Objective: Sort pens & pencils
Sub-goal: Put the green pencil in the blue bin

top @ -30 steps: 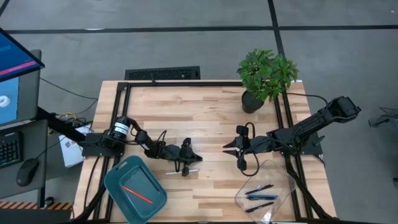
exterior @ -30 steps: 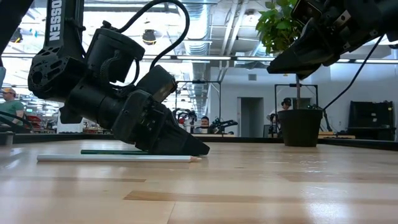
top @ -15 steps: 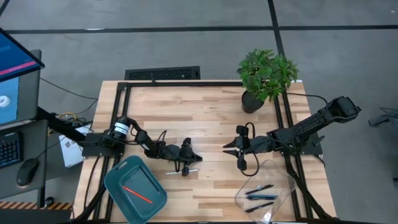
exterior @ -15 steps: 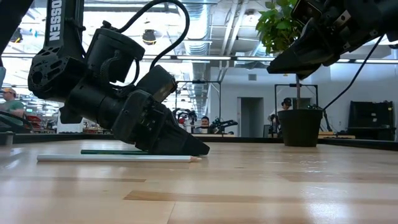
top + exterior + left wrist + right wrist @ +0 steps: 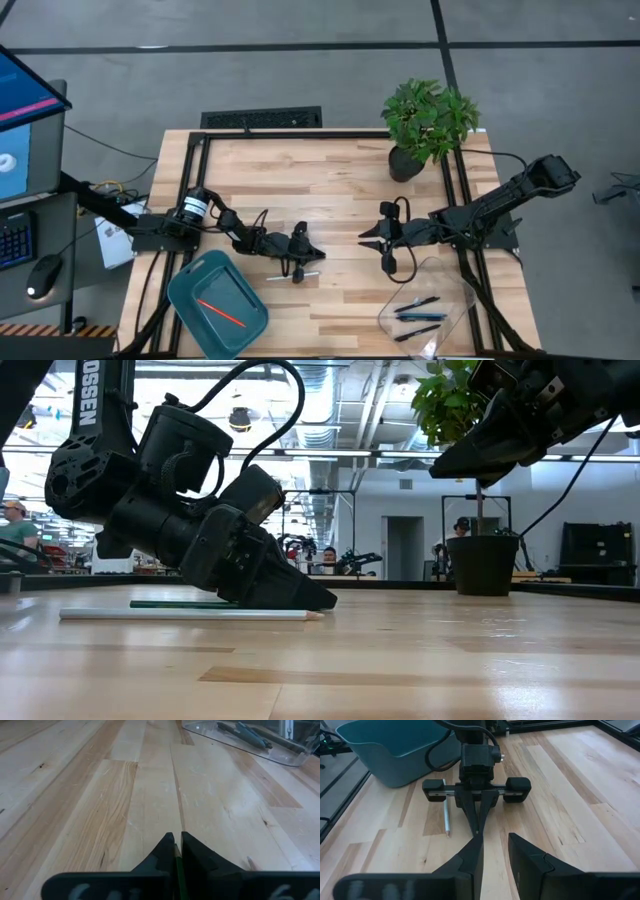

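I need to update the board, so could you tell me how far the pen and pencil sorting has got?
Done: an orange pencil lies in the teal bin, three pens in the clear tray. In hand: the left gripper is shut on a green pencil at the tabletop. Left: a pale pencil beside it. The right gripper hangs open.

Green pencil (image 5: 176,865) mostly hidden between left gripper (image 5: 174,840) jaws.

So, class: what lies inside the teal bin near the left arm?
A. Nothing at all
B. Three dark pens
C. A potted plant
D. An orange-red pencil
D: in the high view the teal bin holds one orange-red pencil, while the dark pens lie in the clear tray.
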`<action>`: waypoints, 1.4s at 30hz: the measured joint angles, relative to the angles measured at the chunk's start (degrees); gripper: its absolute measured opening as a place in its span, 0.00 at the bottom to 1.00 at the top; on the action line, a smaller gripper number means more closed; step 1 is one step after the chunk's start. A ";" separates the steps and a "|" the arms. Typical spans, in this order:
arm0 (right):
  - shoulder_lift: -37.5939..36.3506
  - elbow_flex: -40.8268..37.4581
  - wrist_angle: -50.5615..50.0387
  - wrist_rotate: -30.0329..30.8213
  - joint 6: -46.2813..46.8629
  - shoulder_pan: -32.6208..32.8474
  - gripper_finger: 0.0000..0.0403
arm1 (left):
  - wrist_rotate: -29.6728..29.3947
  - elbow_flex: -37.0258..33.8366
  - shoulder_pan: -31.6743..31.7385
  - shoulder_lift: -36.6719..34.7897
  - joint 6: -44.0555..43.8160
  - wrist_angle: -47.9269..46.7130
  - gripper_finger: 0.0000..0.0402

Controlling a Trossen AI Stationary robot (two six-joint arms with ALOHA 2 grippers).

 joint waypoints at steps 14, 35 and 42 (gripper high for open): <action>0.00 0.00 0.02 0.01 0.01 0.00 0.28 | 0.06 0.00 0.00 0.00 0.00 0.00 0.02; 0.00 0.00 0.02 0.02 0.00 0.00 0.28 | 0.92 -0.15 0.07 -0.61 0.00 -0.26 0.02; 0.00 0.00 -0.48 0.00 0.02 -0.02 0.28 | 3.11 -0.28 0.15 -4.60 -0.44 -4.79 0.02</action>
